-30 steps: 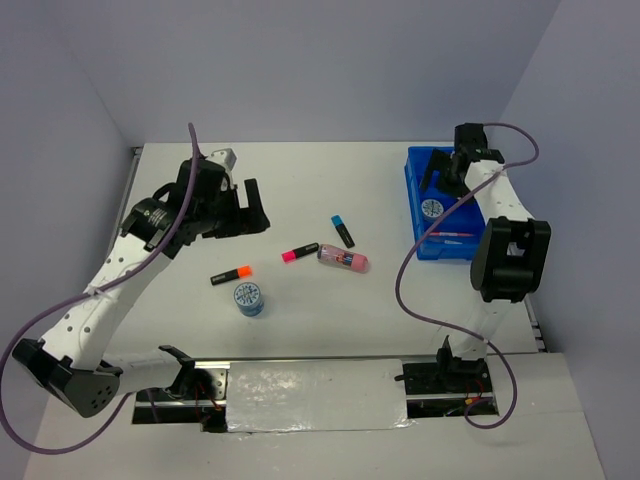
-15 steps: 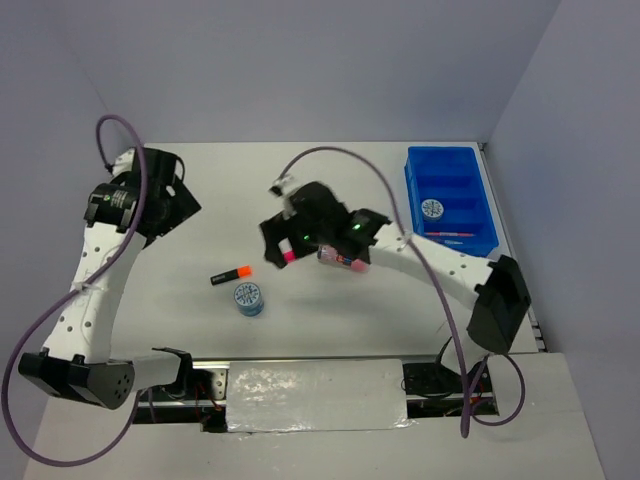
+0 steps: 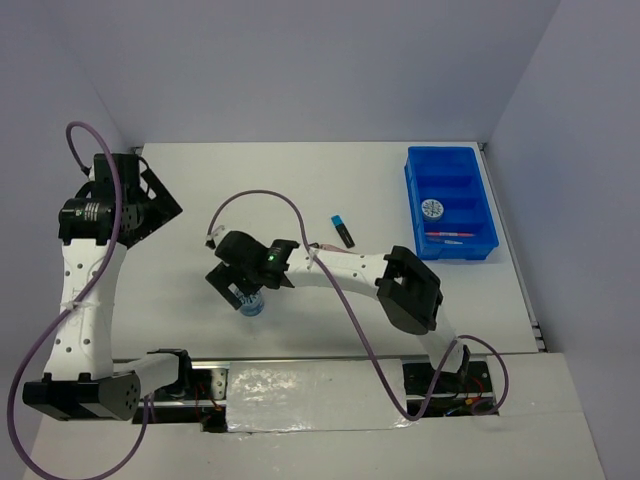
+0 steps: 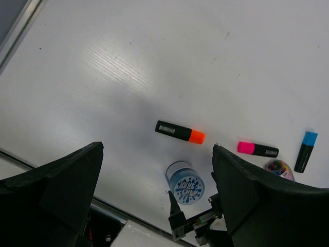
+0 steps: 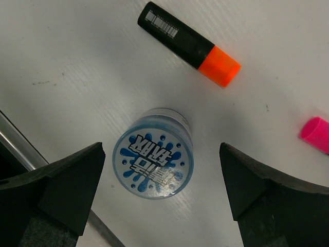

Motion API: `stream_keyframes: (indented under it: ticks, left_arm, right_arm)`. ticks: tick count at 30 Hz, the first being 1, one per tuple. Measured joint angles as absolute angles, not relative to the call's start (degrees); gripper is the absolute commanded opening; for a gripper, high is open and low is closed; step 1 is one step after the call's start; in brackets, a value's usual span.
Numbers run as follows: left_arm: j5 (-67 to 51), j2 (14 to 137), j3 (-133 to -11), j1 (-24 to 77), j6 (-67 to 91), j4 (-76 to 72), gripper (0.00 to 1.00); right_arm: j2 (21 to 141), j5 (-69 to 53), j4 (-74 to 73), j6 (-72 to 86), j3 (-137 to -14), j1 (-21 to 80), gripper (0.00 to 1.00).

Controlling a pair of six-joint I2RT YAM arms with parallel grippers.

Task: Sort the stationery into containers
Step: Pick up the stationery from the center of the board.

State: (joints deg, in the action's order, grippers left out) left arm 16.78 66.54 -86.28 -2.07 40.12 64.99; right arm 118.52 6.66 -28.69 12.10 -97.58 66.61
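The right gripper hangs wide open over the blue-white disc, which stands at the near side of the counter, near the orange-capped highlighter. The left gripper is open too, far left.

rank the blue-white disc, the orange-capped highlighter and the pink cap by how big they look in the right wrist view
1. blue-white disc: covers the most area.
2. orange-capped highlighter: longer than the disc is wide, but thin.
3. pink cap: smallest, though the frame edge cuts it off, so only part shows.
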Motion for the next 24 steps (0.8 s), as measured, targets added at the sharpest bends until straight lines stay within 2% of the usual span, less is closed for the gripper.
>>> stream_keyframes:
  ticks: [5,8,13,15,16,17,18,20,21,22,24]
  left_arm:
    - [15.0,66.5,-85.1,-2.2,37.8,64.7,0.99]
    - [14.0,66.5,-85.0,-2.5,36.6,64.2,0.99]
    - [12.6,66.5,-84.6,-2.9,35.7,62.8,0.99]
    - [12.0,66.6,-84.2,-2.9,35.2,62.5,0.99]
    - [11.7,66.6,-84.0,-2.9,34.9,62.5,0.99]
    - [11.4,66.6,-83.9,-2.9,34.7,62.5,0.99]
    - [11.2,66.6,-83.8,-2.9,34.6,62.4,0.99]
    - [10.6,66.6,-83.6,-2.9,34.4,62.0,0.99]
    - [10.5,66.6,-83.5,-2.9,34.4,61.8,0.99]
    - [10.2,66.6,-83.3,-3.0,34.3,61.6,0.99]
    - [9.8,66.6,-83.1,-3.0,34.0,61.4,0.99]
  right_arm:
    - [118.7,7.0,-29.9,12.5,-97.4,66.9,0.98]
    - [118.7,6.9,-29.8,12.7,-96.4,67.3,0.91]
    - [119.4,5.8,-30.2,13.2,-95.3,68.0,0.91]
    - [119.8,5.5,-30.4,13.3,-95.3,68.1,0.77]
    - [120.0,5.4,-30.4,13.2,-95.3,68.1,0.61]
    - [120.2,5.4,-30.5,13.1,-95.3,68.1,0.56]
    - [120.2,5.4,-30.3,13.2,-95.3,68.1,0.44]
    - [120.2,5.5,-30.0,13.3,-95.3,68.1,0.32]
    - [120.2,5.6,-30.0,13.3,-95.3,68.0,0.17]
    - [120.2,5.7,-30.0,13.5,-95.3,67.7,0.12]
    - [119.8,5.5,-29.6,14.0,-94.9,67.2,0.08]
